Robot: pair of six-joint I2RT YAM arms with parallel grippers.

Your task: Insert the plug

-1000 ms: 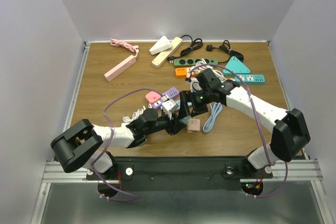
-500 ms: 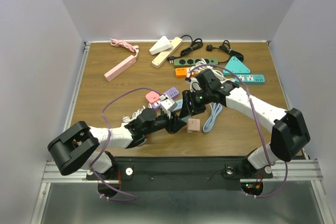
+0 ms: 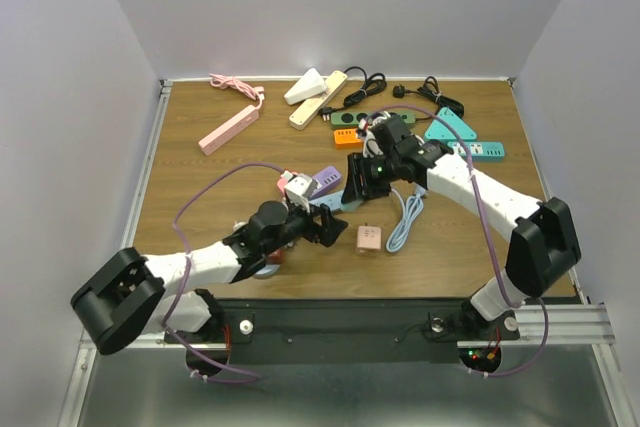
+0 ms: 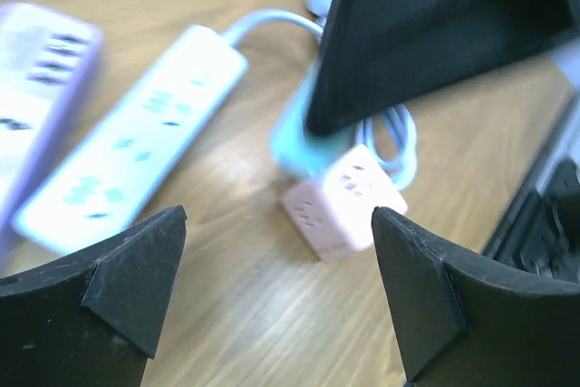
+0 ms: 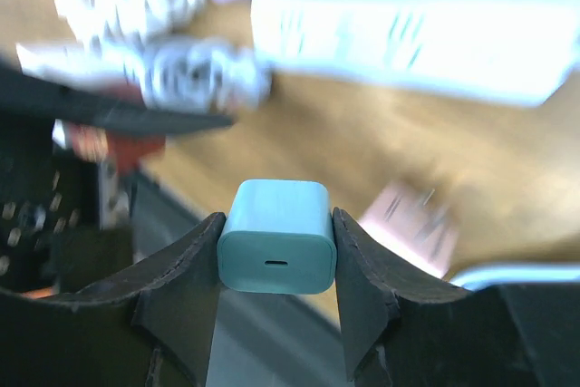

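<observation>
While my right claw (image 5: 276, 224) is pinching the small teal plastic plug (image 5: 276, 249) above the wooden table (image 4: 236, 333) and my left claw (image 4: 276, 224) is hanging wide open, I am getting ready to line it up over the long pale blue power strip (image 4: 136, 147).

The left arm (image 3: 200, 265) and right arm (image 3: 470, 187) are white shells with black joints and bulky black shoulder housings. A purple cable (image 3: 250, 165) trails along each. The left end effector (image 4: 281, 296) and right end effector (image 5: 276, 251) each have two matte black wedge fingers (image 4: 127, 287).
</observation>
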